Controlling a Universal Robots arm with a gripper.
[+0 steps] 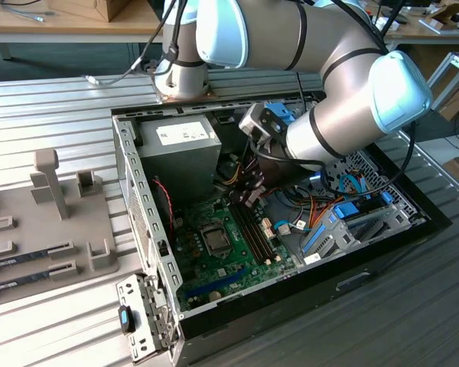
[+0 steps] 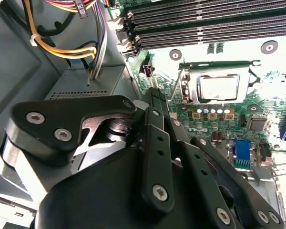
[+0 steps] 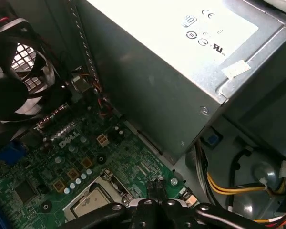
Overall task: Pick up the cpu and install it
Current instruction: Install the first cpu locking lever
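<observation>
1. While our gripper (image 1: 247,197) hangs inside the computer case (image 1: 382,252), fingers drawn together on nothing, we judge the placing step finished.
2. We have the power supply (image 1: 185,145) close beside us and memory slots (image 2: 200,26) nearby, so room is tight.
3. We see the cpu (image 2: 219,87) seated in its socket frame (image 2: 219,64), apart from our fingertips.
</observation>
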